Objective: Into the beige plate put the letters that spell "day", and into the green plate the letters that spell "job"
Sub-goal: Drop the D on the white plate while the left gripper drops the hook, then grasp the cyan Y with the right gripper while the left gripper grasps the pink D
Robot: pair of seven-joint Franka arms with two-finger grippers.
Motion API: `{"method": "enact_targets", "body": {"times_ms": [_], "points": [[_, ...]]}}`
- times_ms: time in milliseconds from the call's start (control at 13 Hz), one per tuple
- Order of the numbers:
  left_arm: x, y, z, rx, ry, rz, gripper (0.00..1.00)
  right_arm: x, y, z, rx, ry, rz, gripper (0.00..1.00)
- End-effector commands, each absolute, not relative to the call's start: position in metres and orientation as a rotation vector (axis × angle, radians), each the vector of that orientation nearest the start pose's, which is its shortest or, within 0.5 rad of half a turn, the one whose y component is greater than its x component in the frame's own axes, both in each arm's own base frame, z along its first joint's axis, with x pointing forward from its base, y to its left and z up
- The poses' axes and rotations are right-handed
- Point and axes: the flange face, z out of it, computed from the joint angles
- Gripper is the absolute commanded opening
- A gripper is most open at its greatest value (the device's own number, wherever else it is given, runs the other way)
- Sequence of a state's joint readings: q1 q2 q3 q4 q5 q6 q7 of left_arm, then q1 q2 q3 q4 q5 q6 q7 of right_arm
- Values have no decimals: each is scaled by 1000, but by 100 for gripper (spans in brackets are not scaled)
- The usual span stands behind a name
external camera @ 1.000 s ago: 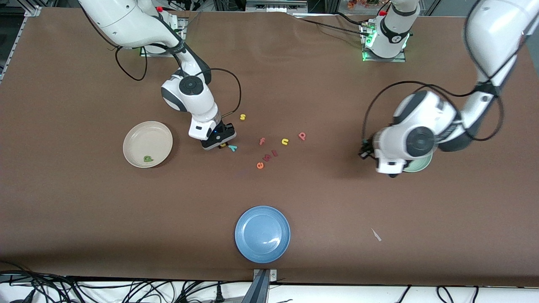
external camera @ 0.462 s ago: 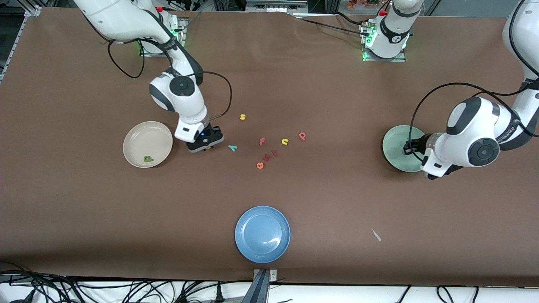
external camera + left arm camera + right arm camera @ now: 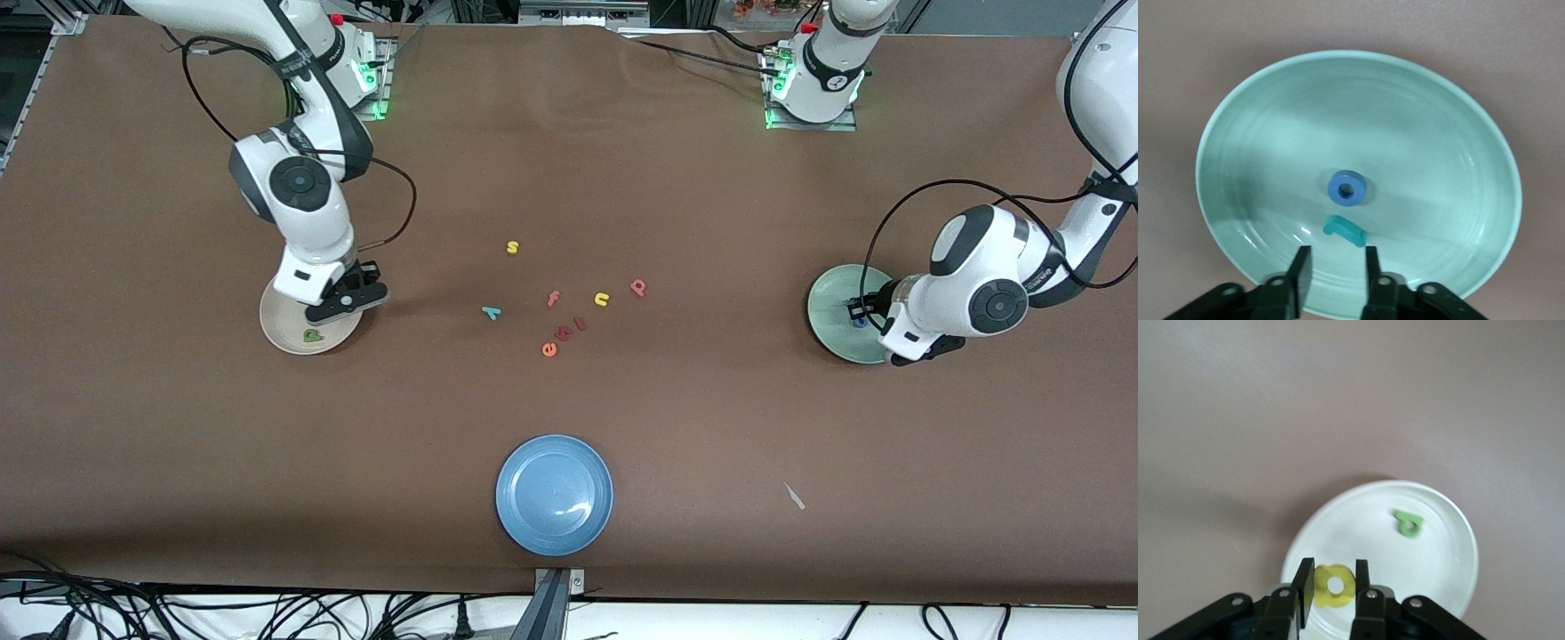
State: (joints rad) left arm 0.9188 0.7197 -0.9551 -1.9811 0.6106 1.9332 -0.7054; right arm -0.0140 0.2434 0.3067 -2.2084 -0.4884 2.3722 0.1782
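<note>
Foam letters for "day" and "job" are found partly sorted. At the right arm's end of the brown surface [image 3: 178, 462], the small green foam d [image 3: 311, 335] is held in the round cream-beige plate [image 3: 277, 322]. The right claw [image 3: 1331, 577] is poised over the edge of that plate, clamped on the yellow foam a [image 3: 1333, 585], which is seen pinched between its fingers in the right wrist view. Delivery of this letter is judged to be the step in hand. A little more travel inward over the plate is called for, then a parting of the fingers so that the a is dropped inside the rim, clear of the d.

Toward the middle, the teal foam y [image 3: 491, 312] is left on the surface, well apart from both plates, as the last "day" letter to be fetched. Near it are scattered a yellow foam s [image 3: 512, 247], a pink foam f [image 3: 553, 299], an orange-red foam e [image 3: 548, 349] and a yellow foam n [image 3: 602, 300]. The pinkish-red foam b [image 3: 637, 287] is placed at the end of this cluster toward the left arm, and it is the one "job" letter outstanding. A round blue plate [image 3: 554, 494], nearer to the camera, is not needed.

At the left arm's end, the blue foam ring o [image 3: 1347, 189] and the teal hook-shaped foam j [image 3: 1343, 230] are seen just beside each other in the pale sage-green plate [image 3: 1458, 133]. The left claw [image 3: 1335, 257] is held low over this plate, its fingers apart with nothing between them. A lift away and a reach to the b are called for next.
</note>
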Motion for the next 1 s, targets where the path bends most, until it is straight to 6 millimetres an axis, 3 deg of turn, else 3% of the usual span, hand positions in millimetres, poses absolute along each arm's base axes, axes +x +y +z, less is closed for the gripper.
{"method": "enact_targets", "body": {"times_ms": [0,77,154,385,462,615,923], "points": [[569,-6,248,-2998,-460,516,100,507,125,256,-3322,-757,115,35],[568,-25,260,-3004,-517,552,100,506,120,253,-3322,-742,125,49],[567,-46,273,-3000,-604,540,100,506,120,252,-3321,-740,128,76],[555,-140,287,-2924,-847,503,100,508,123,252,-3304,-658,129,80],[552,-172,289,-2932,-947,473,100,510,135,253,-3272,-615,111,80],[543,-230,285,-2958,-1097,405,100,521,171,259,-3193,-549,58,80],[523,-305,236,-2910,-1278,304,100,542,259,255,-3137,-278,5,79]]}}
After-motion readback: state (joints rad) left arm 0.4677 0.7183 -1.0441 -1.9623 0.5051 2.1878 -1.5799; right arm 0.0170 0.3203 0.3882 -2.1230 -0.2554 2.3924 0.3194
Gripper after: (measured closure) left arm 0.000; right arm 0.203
